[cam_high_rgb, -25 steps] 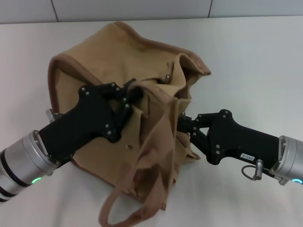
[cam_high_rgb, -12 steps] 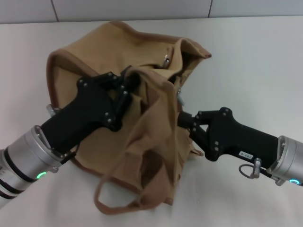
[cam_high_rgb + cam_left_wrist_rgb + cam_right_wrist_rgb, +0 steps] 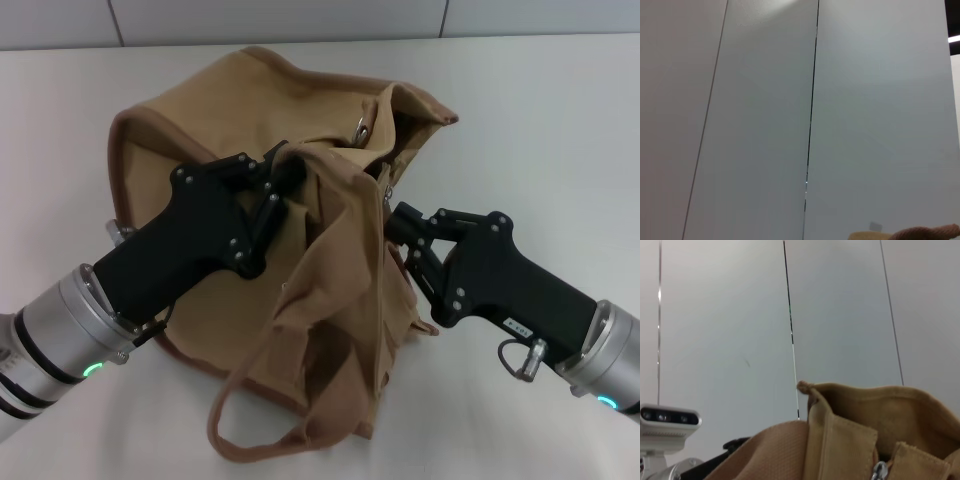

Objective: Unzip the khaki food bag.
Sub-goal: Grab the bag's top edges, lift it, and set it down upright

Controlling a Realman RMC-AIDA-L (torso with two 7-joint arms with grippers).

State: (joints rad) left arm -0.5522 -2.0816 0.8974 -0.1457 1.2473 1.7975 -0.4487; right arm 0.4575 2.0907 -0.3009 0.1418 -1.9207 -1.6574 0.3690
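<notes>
The khaki food bag [image 3: 230,110] stands crumpled in the middle of the white table [image 3: 560,120], with one webbing handle [image 3: 235,440] looped toward me. My left gripper [image 3: 285,175] is shut on the bag's top edge near its middle. My right gripper [image 3: 402,232] presses against the bag's right side, just below the gaping top opening. A silver zipper pull [image 3: 361,127] shows at the opening and also in the right wrist view [image 3: 880,471], among the bag's folded cloth [image 3: 850,435]. A sliver of the bag [image 3: 932,232] shows in the left wrist view.
A grey panelled wall [image 3: 280,20] runs along the table's far edge. The right wrist view shows a white camera head [image 3: 667,421] beyond the bag. Bare tabletop lies to the right of the bag and behind it.
My right gripper has moved up and slightly away from me along the bag's side. The bag's top has shifted with it, and the handle loop has slid a little. My left gripper keeps its hold.
</notes>
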